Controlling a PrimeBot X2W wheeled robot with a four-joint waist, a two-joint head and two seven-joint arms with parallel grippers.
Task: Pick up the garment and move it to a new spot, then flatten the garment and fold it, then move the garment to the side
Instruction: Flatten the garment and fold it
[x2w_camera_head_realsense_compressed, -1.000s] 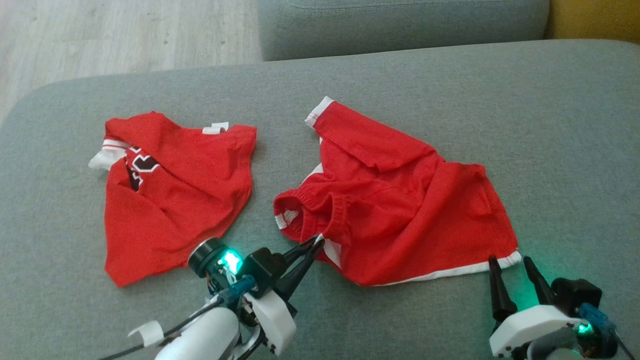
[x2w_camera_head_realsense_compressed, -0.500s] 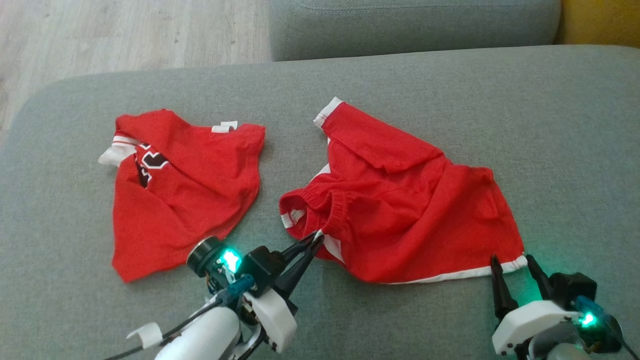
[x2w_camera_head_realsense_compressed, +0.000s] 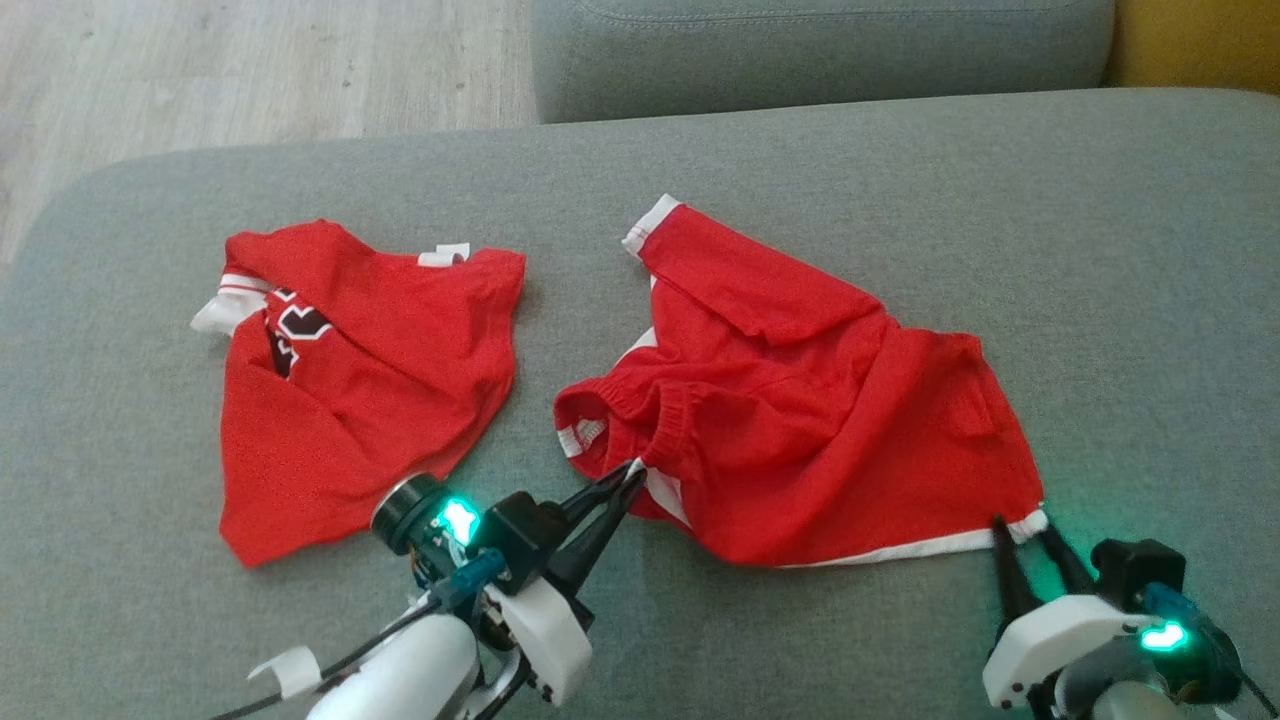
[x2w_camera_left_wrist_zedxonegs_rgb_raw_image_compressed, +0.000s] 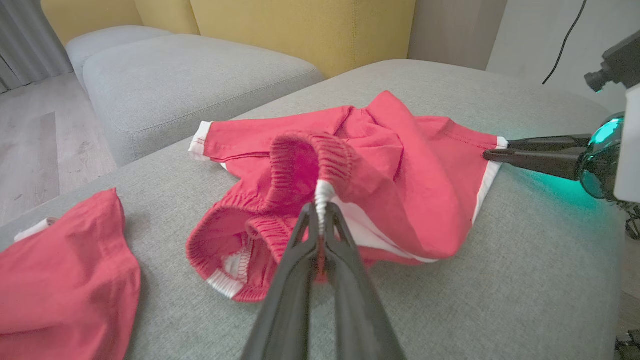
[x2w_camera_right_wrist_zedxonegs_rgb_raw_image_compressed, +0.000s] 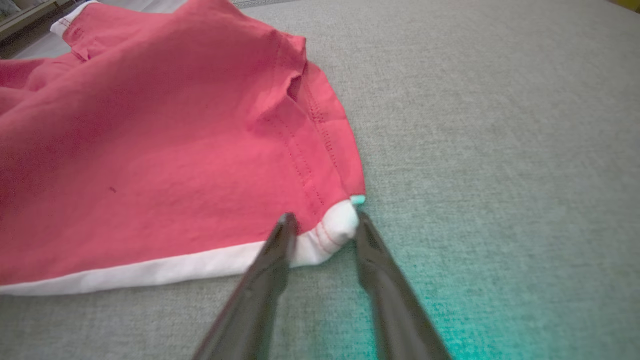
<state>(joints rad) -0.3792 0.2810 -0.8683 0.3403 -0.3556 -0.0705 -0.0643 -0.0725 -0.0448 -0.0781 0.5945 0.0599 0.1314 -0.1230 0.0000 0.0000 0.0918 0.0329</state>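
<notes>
The garment (x2w_camera_head_realsense_compressed: 800, 420) is a pair of red shorts with white trim, lying rumpled on the grey cushion (x2w_camera_head_realsense_compressed: 900, 150). My left gripper (x2w_camera_head_realsense_compressed: 632, 478) is shut on its elastic waistband, where a white side stripe meets it (x2w_camera_left_wrist_zedxonegs_rgb_raw_image_compressed: 320, 212), and the band is lifted a little. My right gripper (x2w_camera_head_realsense_compressed: 1020, 530) stands open at the near right hem corner. In the right wrist view its fingers (x2w_camera_right_wrist_zedxonegs_rgb_raw_image_compressed: 323, 220) straddle the white corner of the shorts (x2w_camera_right_wrist_zedxonegs_rgb_raw_image_compressed: 150, 150), one on each side. The left wrist view shows those right fingers (x2w_camera_left_wrist_zedxonegs_rgb_raw_image_compressed: 492, 150) at the hem of the shorts (x2w_camera_left_wrist_zedxonegs_rgb_raw_image_compressed: 400, 160).
A second red garment, a shirt with a dark and white print (x2w_camera_head_realsense_compressed: 360, 380), lies to the left on the same cushion (x2w_camera_left_wrist_zedxonegs_rgb_raw_image_compressed: 60, 280). Another grey cushion (x2w_camera_head_realsense_compressed: 800, 50) sits behind, wooden floor (x2w_camera_head_realsense_compressed: 200, 70) at the upper left, yellow upholstery (x2w_camera_head_realsense_compressed: 1200, 40) at the upper right.
My right gripper has stayed at the hem corner and its fingers have drawn closer together. The left gripper keeps its hold. The head view shifted slightly.
</notes>
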